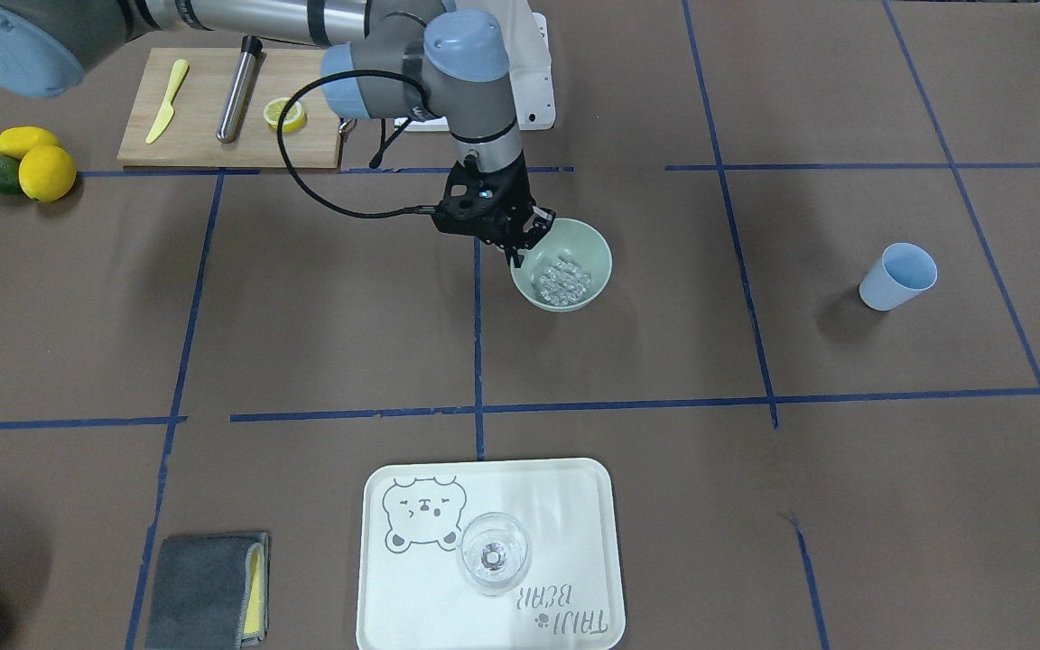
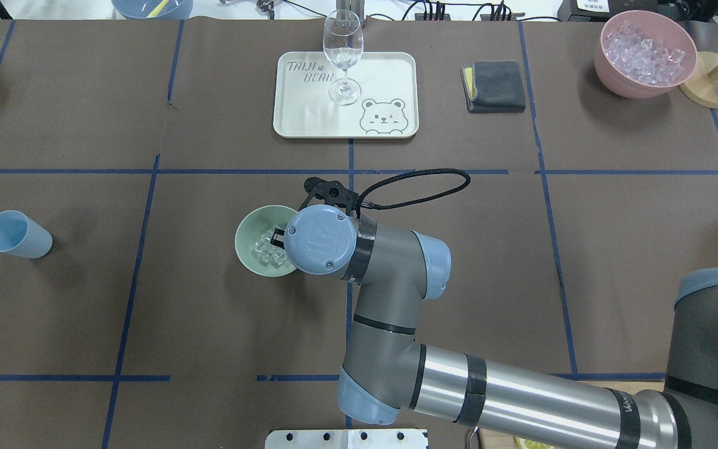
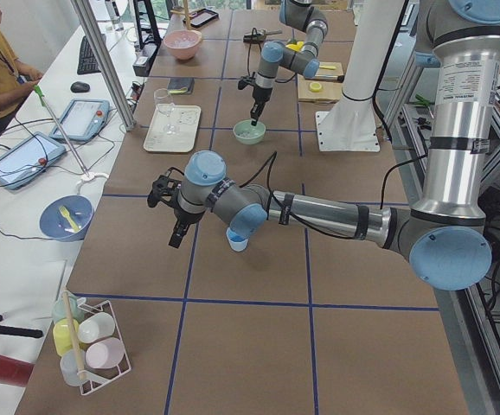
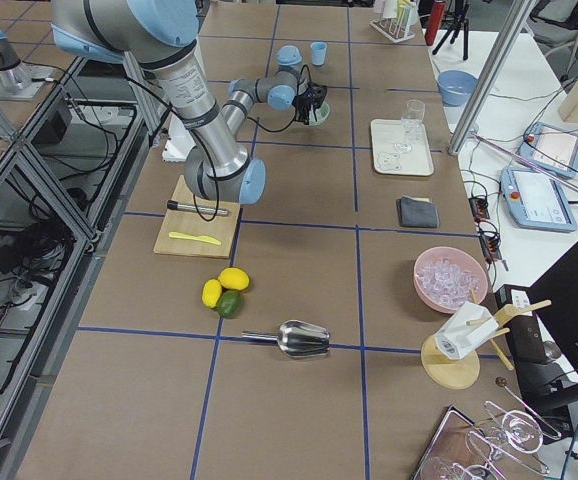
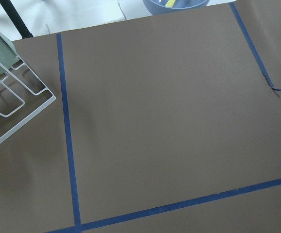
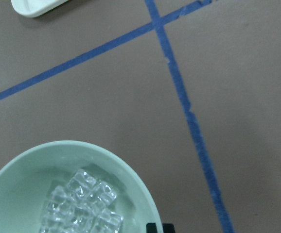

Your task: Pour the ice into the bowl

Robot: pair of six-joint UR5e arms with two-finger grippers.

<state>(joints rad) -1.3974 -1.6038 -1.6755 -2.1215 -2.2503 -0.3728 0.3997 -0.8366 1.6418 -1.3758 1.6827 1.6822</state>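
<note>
Clock directions follow the overhead view, with 12 o'clock pointing away from the robot. The pale green bowl (image 1: 599,257) is sitting near the middle of the brown table, and the ice (image 1: 563,280) is lying in a heap of clear cubes inside it. The right gripper (image 1: 520,253) is pointing down at the bowl's 3 o'clock rim. In the right wrist view its two black fingertips (image 6: 153,227) are showing close together right at the rim, but I cannot tell whether they are gripping it. A light blue cup (image 1: 897,276) is standing well apart at the bowl's 9 o'clock. The left gripper (image 3: 175,235) is hanging above the table near that cup; it is wide open. A white tray (image 2: 390,68) carrying a wine glass (image 2: 343,47) is lying at the bowl's 1 o'clock.
</note>
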